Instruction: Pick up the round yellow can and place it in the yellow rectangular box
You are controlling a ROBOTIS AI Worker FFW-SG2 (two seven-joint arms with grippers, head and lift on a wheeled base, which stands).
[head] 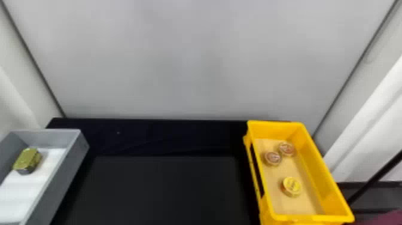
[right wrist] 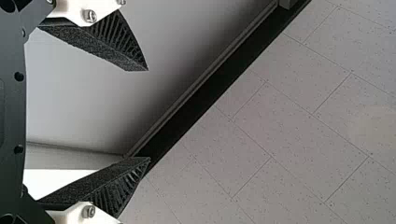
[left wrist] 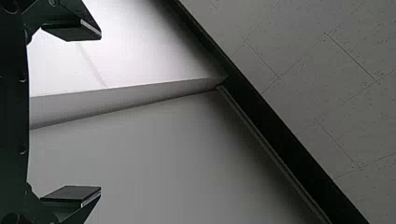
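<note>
The round yellow can (head: 292, 187) lies inside the yellow rectangular box (head: 324, 176), on its tan floor towards the near end, at the right of the head view. In the left wrist view my left gripper (left wrist: 100, 113) stands open, nothing between its two fingers, with wall and ceiling beyond. My right gripper (right wrist: 148, 115) is also open and holds nothing in the right wrist view, wall and ceiling behind it. Both arms are away from the can and the box.
Two round reddish-brown cans (head: 272, 158) sit farther back in the yellow box. A grey box (head: 67, 167) with a white floor stands at the left, holding a gold-green angular can (head: 27, 160). Black table surface (head: 161, 185) lies between the boxes; a grey wall rises behind.
</note>
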